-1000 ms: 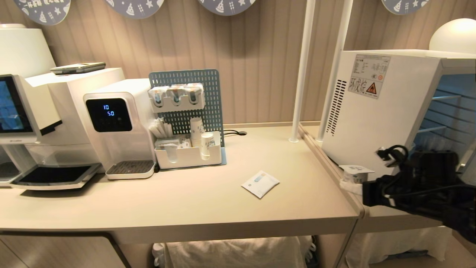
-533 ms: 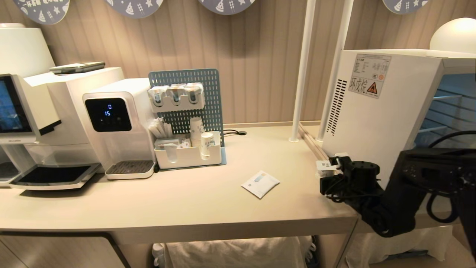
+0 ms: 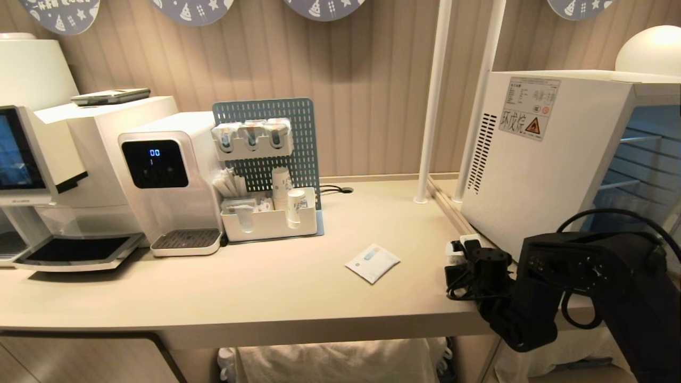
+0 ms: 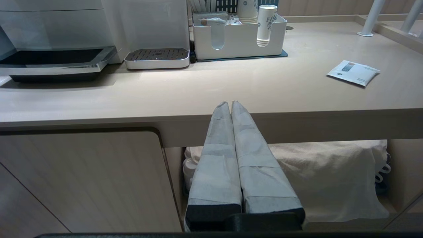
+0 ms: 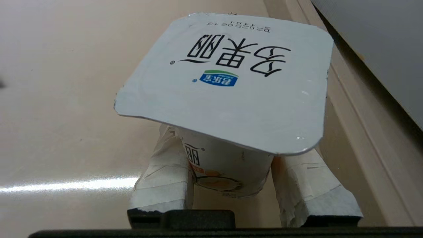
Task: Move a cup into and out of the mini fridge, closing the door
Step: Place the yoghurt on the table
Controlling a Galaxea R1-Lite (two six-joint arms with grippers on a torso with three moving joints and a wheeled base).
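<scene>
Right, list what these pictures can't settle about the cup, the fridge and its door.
- The cup base: in the right wrist view it shows below the lid between the right gripper fingers, but whether it rests on the counter cannot be told.
- The cup in the head view: mostly hidden behind the right gripper.
- The mini fridge front: cut off by the head view's right edge; the door is out of frame.
- The fridge label: print too small.
</scene>
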